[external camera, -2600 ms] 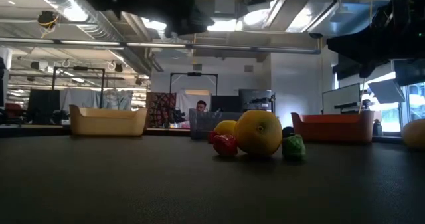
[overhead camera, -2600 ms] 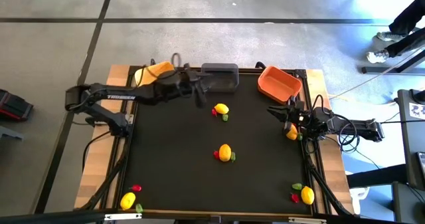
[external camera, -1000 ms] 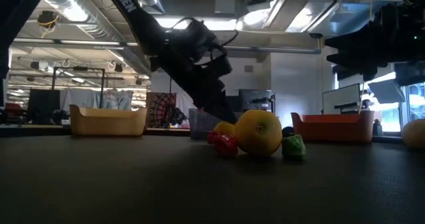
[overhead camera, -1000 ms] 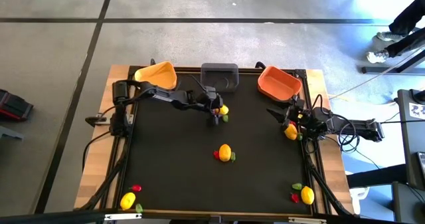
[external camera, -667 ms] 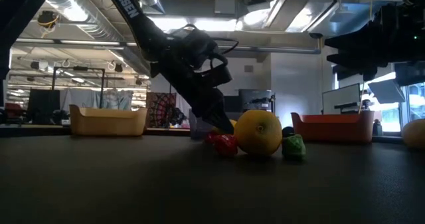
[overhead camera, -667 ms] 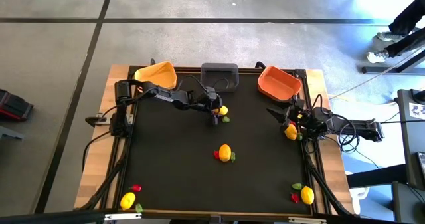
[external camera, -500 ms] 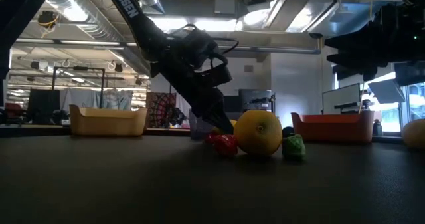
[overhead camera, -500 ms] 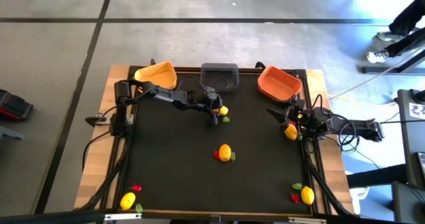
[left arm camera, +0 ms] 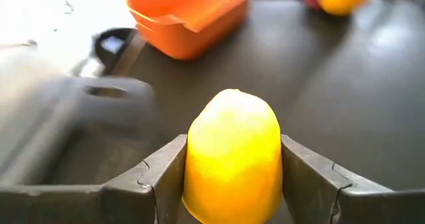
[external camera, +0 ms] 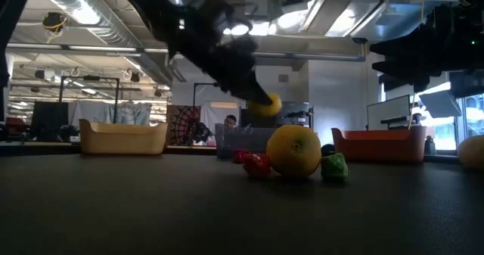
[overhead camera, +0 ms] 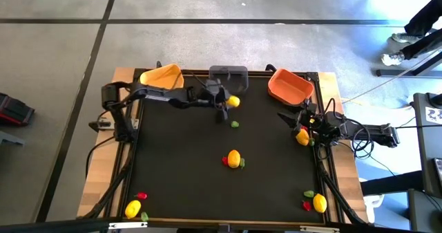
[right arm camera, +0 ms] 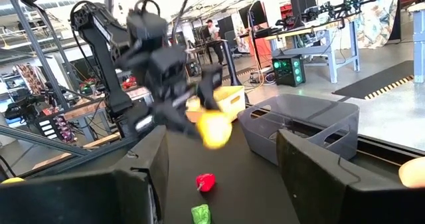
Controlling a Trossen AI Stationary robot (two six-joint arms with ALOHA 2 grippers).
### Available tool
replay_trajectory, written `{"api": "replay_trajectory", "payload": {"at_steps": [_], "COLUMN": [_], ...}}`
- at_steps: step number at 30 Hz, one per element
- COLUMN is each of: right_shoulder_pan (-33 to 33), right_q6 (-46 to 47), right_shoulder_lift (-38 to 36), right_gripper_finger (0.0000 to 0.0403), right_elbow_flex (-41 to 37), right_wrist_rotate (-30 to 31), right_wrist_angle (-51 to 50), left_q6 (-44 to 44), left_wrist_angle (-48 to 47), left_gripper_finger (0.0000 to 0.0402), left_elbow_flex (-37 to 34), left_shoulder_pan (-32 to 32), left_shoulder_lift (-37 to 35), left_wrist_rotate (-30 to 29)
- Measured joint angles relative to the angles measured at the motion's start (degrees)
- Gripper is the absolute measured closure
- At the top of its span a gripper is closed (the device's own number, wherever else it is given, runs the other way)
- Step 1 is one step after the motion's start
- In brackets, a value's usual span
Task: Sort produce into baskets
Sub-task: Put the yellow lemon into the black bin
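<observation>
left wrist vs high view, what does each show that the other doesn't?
Left wrist only: the fingers pressed against both sides of the lemon.
High only: the yellow-orange bin, the lemon with red and green pieces at mid-table, the near-corner clusters, and the right gripper by a lemon at the right edge.
Both: left gripper, held lemon, orange bin.

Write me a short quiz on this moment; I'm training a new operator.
1. What does the left pincer hold? A) lemon B) red piece C) green piece
2. True or false: the grey basket stands between the yellow basket and the orange basket.
3. Fill in: the right pincer is ___ (open or shut).
Key: 1 A; 2 true; 3 open.
</observation>
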Motion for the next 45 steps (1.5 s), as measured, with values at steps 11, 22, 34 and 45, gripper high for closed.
{"api": "replay_trajectory", "payload": {"at_steps": [11, 22, 34, 45], "right_shoulder_pan": [0.0, 0.0, 0.0, 0.0], "right_q6": [-0.02, -0.03, -0.07, -0.09], "right_shoulder_lift": [0.0, 0.0, 0.0, 0.0], "right_gripper_finger": [0.0189, 0.0189, 0.0189, 0.0189], "right_elbow_flex": [0.0, 0.02, 0.04, 0.04], "right_wrist_rotate": [0.44, 0.48, 0.48, 0.48], "right_wrist_angle": [-0.02, -0.15, -0.35, -0.39], "left_q6": [-5.05, -9.23, -11.01, -12.58], "left_wrist_angle": [0.44, 0.27, -0.1, -1.96], "left_gripper_finger": [0.0197, 0.0194, 0.0179, 0.0178], "left_elbow_flex": [0.0, 0.0, 0.02, 0.02], "left_shoulder_pan": [6.45, 11.99, 12.57, 13.31], "left_shoulder_lift": [-2.17, 2.28, 3.4, 3.4], "left_wrist_rotate": [-6.8, -6.94, -6.88, -6.72]}}
